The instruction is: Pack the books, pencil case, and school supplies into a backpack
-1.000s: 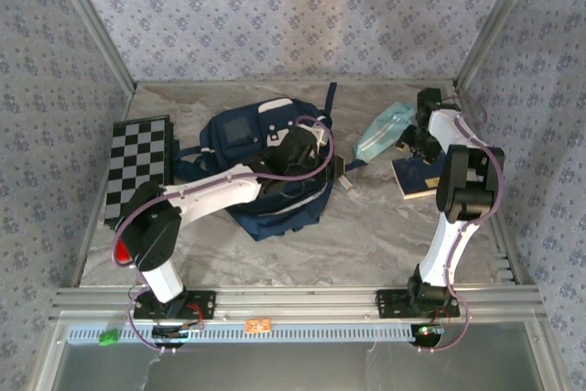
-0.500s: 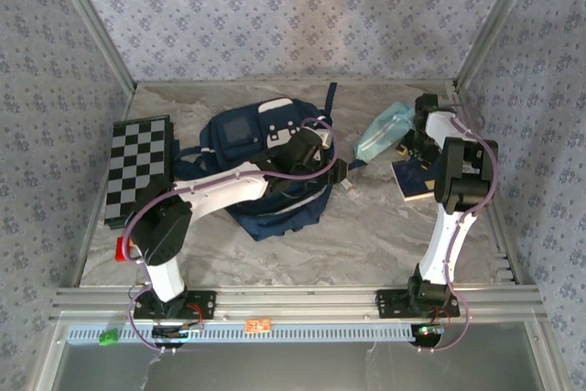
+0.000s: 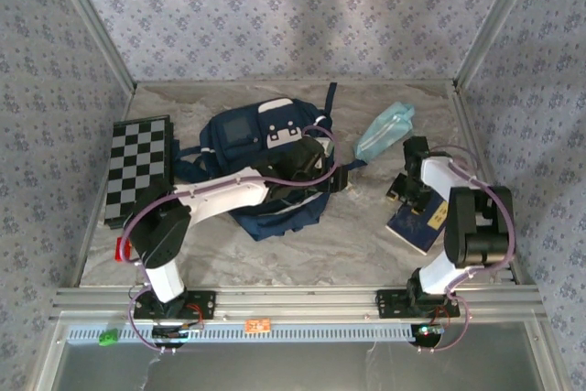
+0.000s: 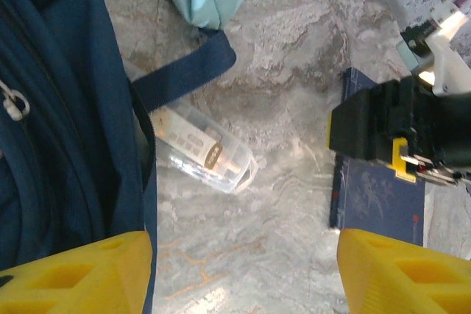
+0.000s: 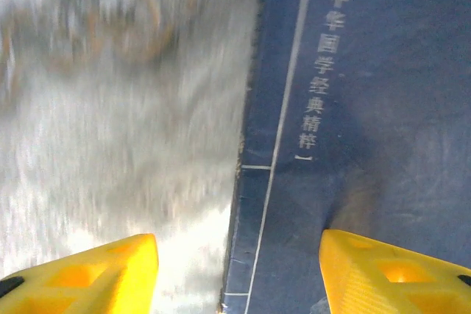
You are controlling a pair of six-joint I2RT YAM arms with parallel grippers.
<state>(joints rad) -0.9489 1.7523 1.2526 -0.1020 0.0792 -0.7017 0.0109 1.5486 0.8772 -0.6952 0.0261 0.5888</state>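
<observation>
Right hand (image 5: 235,248), spread and empty, straddles the edge of the thin navy book (image 5: 353,108) lying flat on the grey marbled counter (image 5: 110,108) beneath it. Left hand (image 4: 239,255), also released, hovers above the small clear oblong supply item (image 4: 202,148) beside the navy fabric backpack (image 4: 59,108). A pinch on so flat a book may slip, shoving it away.

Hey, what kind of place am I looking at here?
Likely a robot test booth, not a real classroom: two arms bolted to an aluminium rail, patterned panel walls boxing in a marble-look table, and a backpack laid out.
</observation>
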